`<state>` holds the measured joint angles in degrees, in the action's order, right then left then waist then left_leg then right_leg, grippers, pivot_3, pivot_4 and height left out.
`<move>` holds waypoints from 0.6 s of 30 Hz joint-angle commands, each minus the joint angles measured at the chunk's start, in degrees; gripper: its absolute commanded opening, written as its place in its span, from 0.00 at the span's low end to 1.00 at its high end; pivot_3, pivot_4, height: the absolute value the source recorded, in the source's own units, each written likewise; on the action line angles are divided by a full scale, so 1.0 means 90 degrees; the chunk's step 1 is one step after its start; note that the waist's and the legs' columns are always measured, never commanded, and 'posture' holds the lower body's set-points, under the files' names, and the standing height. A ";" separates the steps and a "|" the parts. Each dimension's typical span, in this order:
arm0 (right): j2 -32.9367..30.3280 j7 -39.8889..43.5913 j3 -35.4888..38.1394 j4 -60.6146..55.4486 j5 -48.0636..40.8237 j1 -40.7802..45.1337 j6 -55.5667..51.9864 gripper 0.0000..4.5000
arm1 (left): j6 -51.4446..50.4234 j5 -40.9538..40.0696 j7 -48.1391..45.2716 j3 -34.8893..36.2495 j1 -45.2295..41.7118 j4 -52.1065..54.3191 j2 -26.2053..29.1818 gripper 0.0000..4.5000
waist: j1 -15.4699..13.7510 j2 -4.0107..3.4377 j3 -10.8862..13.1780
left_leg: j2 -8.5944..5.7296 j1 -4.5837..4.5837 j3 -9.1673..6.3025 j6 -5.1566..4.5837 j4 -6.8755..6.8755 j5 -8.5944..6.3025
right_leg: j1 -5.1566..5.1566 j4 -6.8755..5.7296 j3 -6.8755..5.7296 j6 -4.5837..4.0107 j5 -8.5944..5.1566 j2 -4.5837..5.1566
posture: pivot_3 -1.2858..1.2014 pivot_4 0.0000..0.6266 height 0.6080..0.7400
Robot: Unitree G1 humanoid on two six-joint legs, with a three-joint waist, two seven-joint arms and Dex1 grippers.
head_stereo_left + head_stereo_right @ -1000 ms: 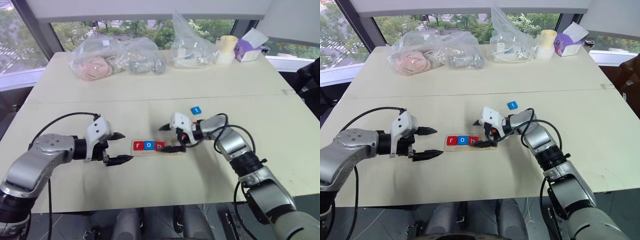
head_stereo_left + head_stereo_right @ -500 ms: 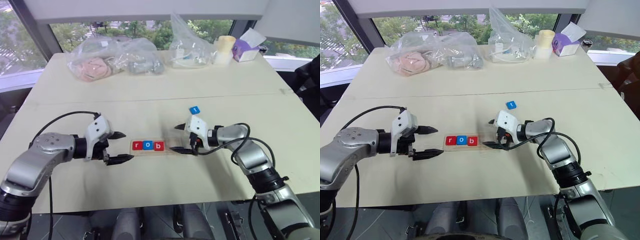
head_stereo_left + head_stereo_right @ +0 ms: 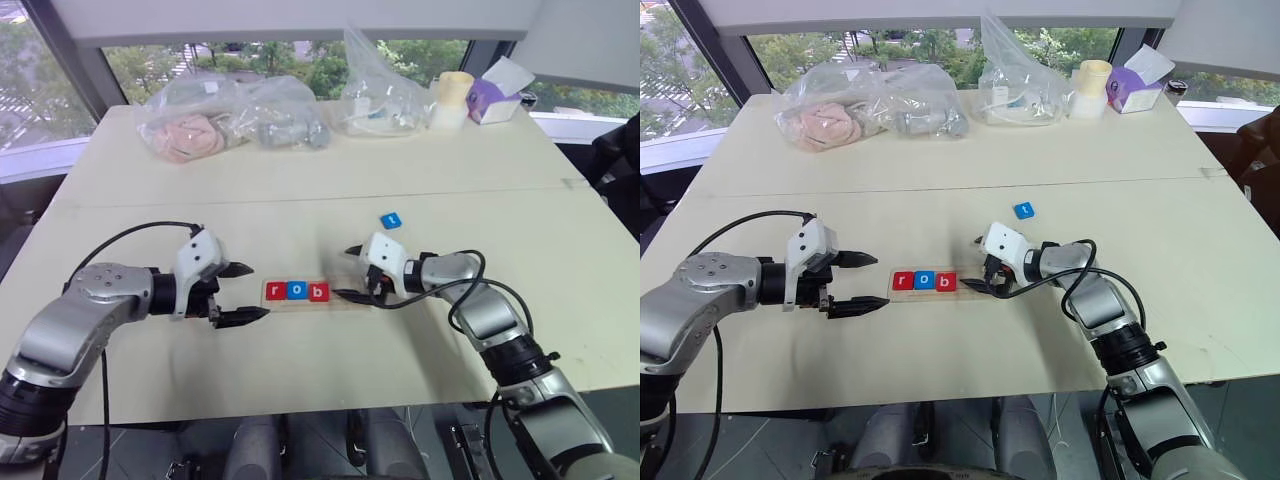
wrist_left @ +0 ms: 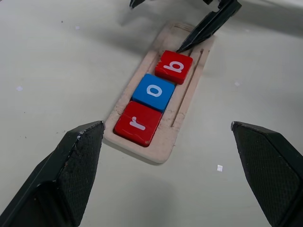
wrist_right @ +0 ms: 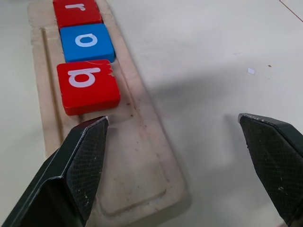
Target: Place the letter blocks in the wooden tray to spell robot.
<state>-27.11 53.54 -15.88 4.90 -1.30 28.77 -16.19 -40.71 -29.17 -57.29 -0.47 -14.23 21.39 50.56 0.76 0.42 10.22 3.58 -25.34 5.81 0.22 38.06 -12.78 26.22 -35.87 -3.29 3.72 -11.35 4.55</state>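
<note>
The wooden tray (image 3: 338, 293) lies at the table's middle. Its left part holds a red r block (image 3: 275, 292), a blue o block (image 3: 297, 291) and a red b block (image 3: 318, 292), and its right part is bare (image 5: 128, 175). A blue t block (image 3: 391, 220) lies loose on the table beyond the tray, to the right. My left gripper (image 3: 257, 291) hovers open just left of the tray, holding nothing. At the tray's right end my right gripper (image 3: 341, 272) is open and empty. One of its fingers (image 5: 80, 165) hangs over the bare slot next to the b block (image 5: 87, 85).
Clear plastic bags (image 3: 235, 120) with soft items lie along the table's far edge. A pale cylinder (image 3: 452, 98) and a purple tissue box (image 3: 495, 95) stand at the far right. A seam (image 3: 300, 197) crosses the table behind the tray.
My right forearm has swung lower and to the right, while its open gripper stays at the tray's right end. The left gripper and the blocks have not moved.
</note>
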 commanded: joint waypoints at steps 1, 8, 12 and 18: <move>0.0171 -0.0106 -0.0013 -0.0007 -0.0007 0.0220 0.0072 0.99 | 0.0088 0.0029 0.0035 0.0052 -0.0010 0.0111 -0.0001 1.00 | 0.0002 0.0000 0.0000 | 0.0000 0.0000 0.0000 0.0000 0.0000 0.0000 | 0.0000 0.0000 0.0000 0.0000 0.0000 0.0000 | 0.52 0.24 0.99; 0.0302 -0.0301 0.0009 0.0253 0.0078 0.0413 0.0098 0.99 | 0.0076 0.0030 0.0089 0.0042 0.0023 0.0131 -0.0027 1.00 | 0.0000 0.0000 0.0000 | 0.0000 0.0000 0.0001 0.0000 0.0000 0.0001 | 0.0002 -0.0003 0.0000 0.0000 0.0000 0.0000 | 0.52 0.24 0.99; 0.0105 -0.0279 0.0125 0.0049 0.0068 0.0335 0.0053 0.99 | 0.0075 0.0026 0.0115 0.0058 0.0066 0.0142 -0.0009 1.00 | -0.0003 0.0000 0.0000 | 0.0000 0.0000 0.0000 0.0001 0.0001 0.0001 | 0.0001 -0.0003 0.0000 0.0000 0.0000 0.0000 | 0.52 0.24 0.99; -0.0151 -0.0107 0.0303 -0.0920 -0.0271 0.0002 -0.0337 0.99 | 0.0078 0.0003 0.0117 0.0083 0.0093 0.0137 0.0018 1.00 | -0.0003 0.0000 0.0000 | 0.0000 0.0000 0.0000 0.0001 0.0000 0.0001 | 0.0002 -0.0003 0.0001 0.0000 0.0000 0.0001 | 0.52 0.24 0.99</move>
<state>-28.34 52.33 -14.31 0.78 -2.05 28.96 -18.63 -40.71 -29.12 -56.18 -0.71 -13.18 21.42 50.46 0.74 0.42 10.22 3.59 -25.34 5.81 0.23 38.07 -12.77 26.24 -35.90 -3.28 3.72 -11.36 4.55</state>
